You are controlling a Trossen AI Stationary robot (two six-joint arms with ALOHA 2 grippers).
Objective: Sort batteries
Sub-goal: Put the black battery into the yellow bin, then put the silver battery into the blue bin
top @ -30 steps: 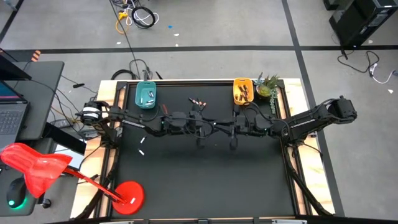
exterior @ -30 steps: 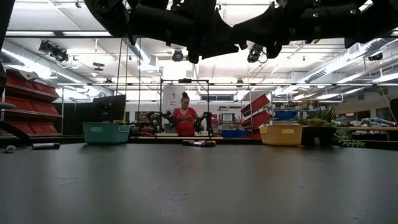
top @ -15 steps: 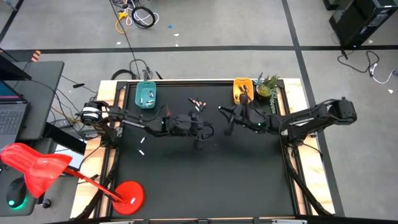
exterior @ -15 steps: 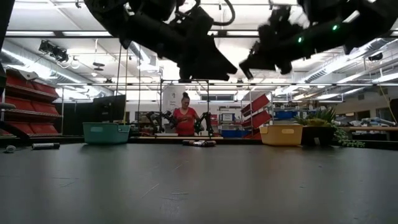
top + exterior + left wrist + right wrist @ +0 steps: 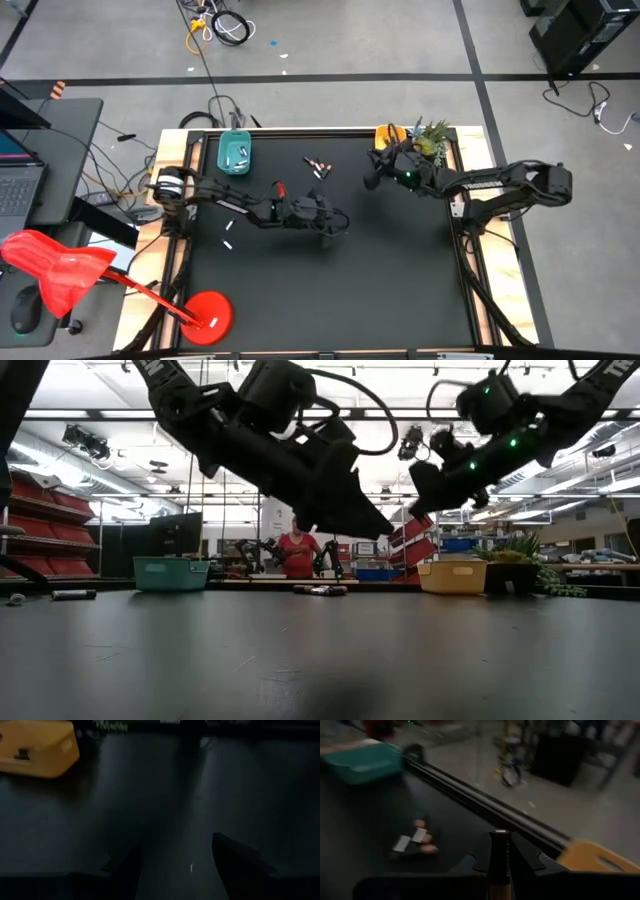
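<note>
My right gripper (image 5: 372, 172) hangs over the table's far part, left of the yellow tray (image 5: 388, 133), shut on a dark battery (image 5: 499, 851). A small cluster of batteries (image 5: 318, 165) lies flat on the mat at the far middle; it also shows in the low view as batteries (image 5: 320, 590). Two pale batteries (image 5: 228, 233) lie near the left side. The teal tray (image 5: 235, 152) stands at the far left with several batteries in it. My left gripper (image 5: 175, 867) hangs open above bare mat at the table's middle (image 5: 335, 226). My right gripper pinches the dark battery between its two fingers, which lie along the battery's sides. The battery's silvery capped end (image 5: 499, 834) sticks out past the fingertips; its other end is hidden between the fingers. It is lifted clear of the table.
A small potted plant (image 5: 432, 138) stands at the far right corner beside the yellow tray. The mat's near half (image 5: 330, 300) is bare. A person stands in the room beyond the table (image 5: 298, 552).
My right gripper has swung from the table's middle toward the far edge, stopping left of the yellow tray, and has turned as it went. My left gripper has sunk toward the mat and tipped further downward, staying open.
</note>
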